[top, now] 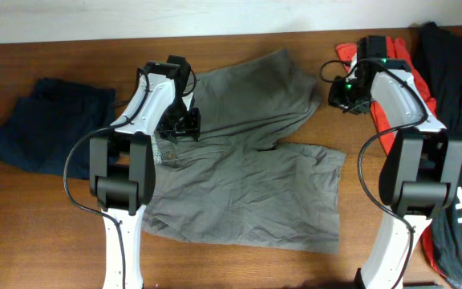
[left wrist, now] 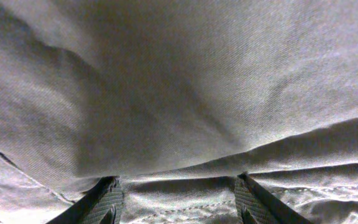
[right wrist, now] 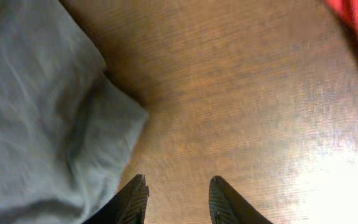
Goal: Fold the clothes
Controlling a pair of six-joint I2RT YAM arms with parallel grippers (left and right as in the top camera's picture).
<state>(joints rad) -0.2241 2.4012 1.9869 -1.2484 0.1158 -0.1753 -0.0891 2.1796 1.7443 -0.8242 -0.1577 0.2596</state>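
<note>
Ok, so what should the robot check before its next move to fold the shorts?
1. The shorts are spread out on the table, not yet folded: ok.
2. The left fingers are open over the shorts: ok.
3. The left fingers touch the cloth: cannot tell.
4. The right fingers are open: ok.
5. The right fingers are over cloth: not ok, they are above bare wood beside a leg's corner.
6. The orange-red garment lies apart from the shorts: ok.
</note>
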